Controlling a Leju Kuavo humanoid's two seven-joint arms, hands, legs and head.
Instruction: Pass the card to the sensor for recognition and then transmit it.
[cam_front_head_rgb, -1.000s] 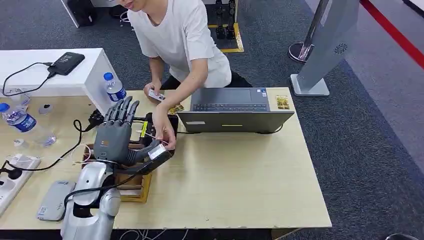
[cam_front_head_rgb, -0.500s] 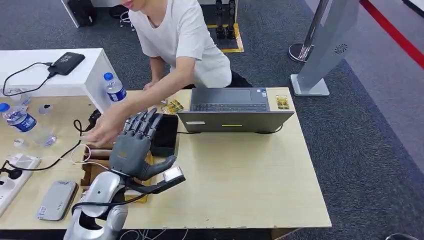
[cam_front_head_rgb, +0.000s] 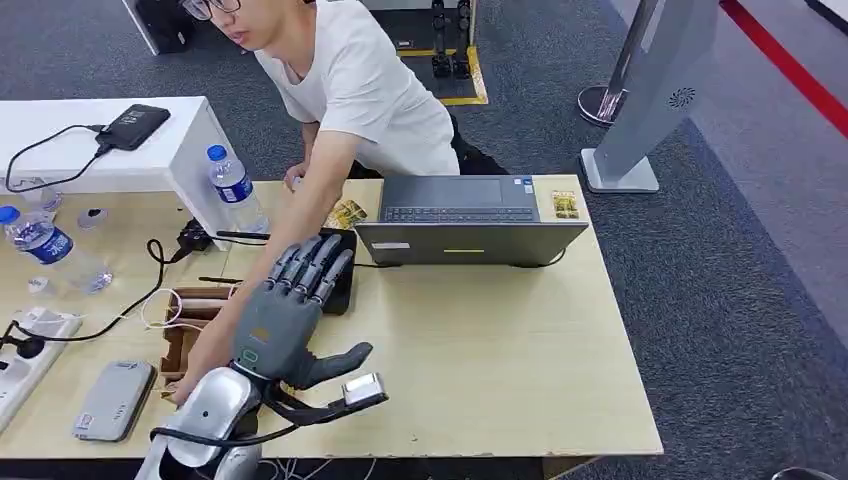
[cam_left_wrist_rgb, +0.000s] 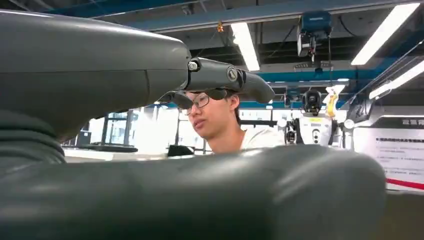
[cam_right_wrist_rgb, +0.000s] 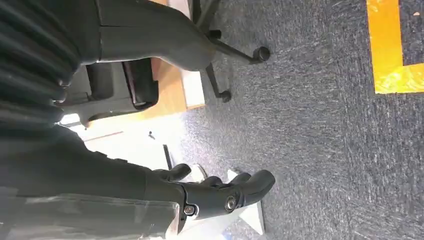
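Note:
My left hand (cam_front_head_rgb: 285, 318) hovers over the near left part of the wooden table (cam_front_head_rgb: 480, 350), fingers spread and thumb out, with nothing in it. Its fingertips overlap the black sensor pad (cam_front_head_rgb: 338, 270) lying to the left of the laptop. A person in a white shirt (cam_front_head_rgb: 365, 90) leans over the far edge. Their arm (cam_front_head_rgb: 290, 235) reaches beneath my left hand to the wooden box (cam_front_head_rgb: 190, 320) at the near left. I cannot make out a card in their hand. In the right wrist view my right hand (cam_right_wrist_rgb: 220, 192) hangs over grey carpet, fingers loosely apart and holding nothing.
An open laptop (cam_front_head_rgb: 468, 222) stands at the back middle. Small yellow cards (cam_front_head_rgb: 345, 213) lie beside it, and another (cam_front_head_rgb: 565, 204) at the back right. Water bottles (cam_front_head_rgb: 232, 180), cables, a power strip (cam_front_head_rgb: 25, 360) and a grey device (cam_front_head_rgb: 112, 400) crowd the left side. A kiosk stand (cam_front_head_rgb: 650, 90) stands on the floor beyond the table.
The person pinched the card at my left hand's thumb and took it, then swung their arm left and down to the wooden box. My left hand drew back towards the near edge.

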